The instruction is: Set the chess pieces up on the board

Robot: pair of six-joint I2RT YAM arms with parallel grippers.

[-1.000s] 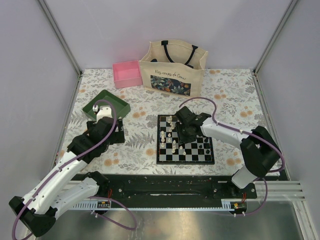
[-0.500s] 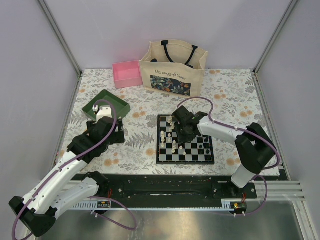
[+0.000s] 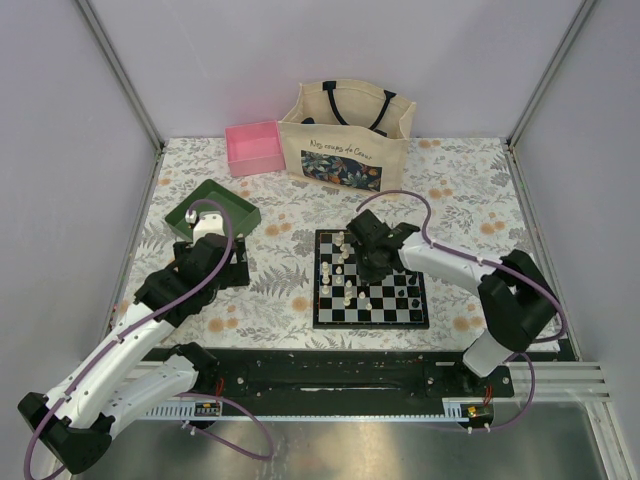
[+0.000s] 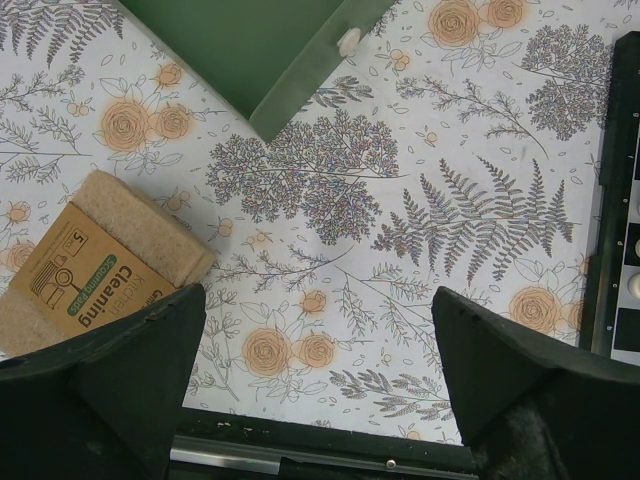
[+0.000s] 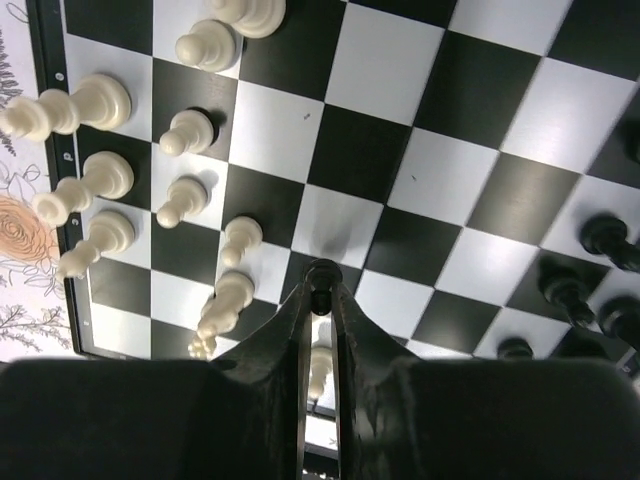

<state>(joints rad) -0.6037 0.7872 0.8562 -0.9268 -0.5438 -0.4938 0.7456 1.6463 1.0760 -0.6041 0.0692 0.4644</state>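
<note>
The right gripper (image 5: 320, 290) is clenched low over the board (image 3: 325, 318), well back from the tabletop's front edge; whether it pinches a piece I cannot tell. White chess pieces (image 5: 188, 131) crowd beside it, and any sideways drift could topple them. The left gripper (image 4: 315, 335) hangs released.

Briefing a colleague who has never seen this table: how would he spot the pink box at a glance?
Start at the cream tote bag standing at the far end of the floral table. Right beside it, on its left in the overhead view, sits the pink box. It is the only pink thing there, low and open-topped, and it lies farther back than the dark green tray.
</note>
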